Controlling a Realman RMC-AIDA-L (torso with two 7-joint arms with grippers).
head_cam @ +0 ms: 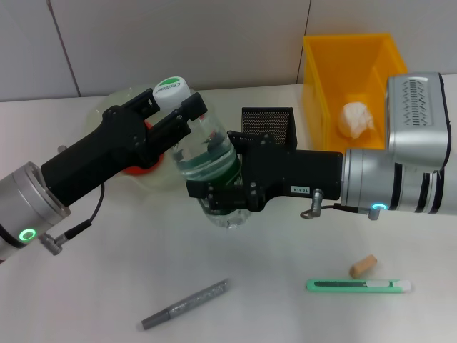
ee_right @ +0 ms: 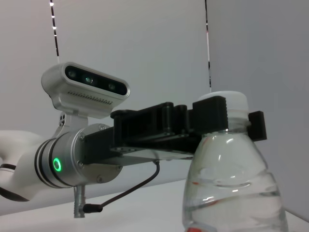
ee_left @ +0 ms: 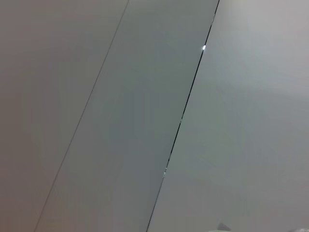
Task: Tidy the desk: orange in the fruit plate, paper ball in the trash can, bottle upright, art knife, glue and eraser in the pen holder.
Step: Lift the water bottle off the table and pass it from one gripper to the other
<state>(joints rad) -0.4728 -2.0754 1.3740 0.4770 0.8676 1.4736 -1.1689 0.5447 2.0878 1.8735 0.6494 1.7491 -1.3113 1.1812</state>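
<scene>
While grippers hold bottle, knife apparently idle.

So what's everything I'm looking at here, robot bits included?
bottle: one, clear with white cap and green label, mid-desk, held by both arms
fruit plate: one, pale translucent, far left, behind the left arm
orange: one, mostly hidden by the left arm, at the plate
pen holder: one, black mesh, behind the bottle
trash can: one, yellow, far right
paper ball: one, white, inside the trash can
eraser: one, tan, near right
art knife: one, green and white, beside the eraser
pen: one, grey, near centre
desk: one, white
left gripper: black, jaws at the bottle's neck
right gripper: black, around the bottle's lower body
</scene>
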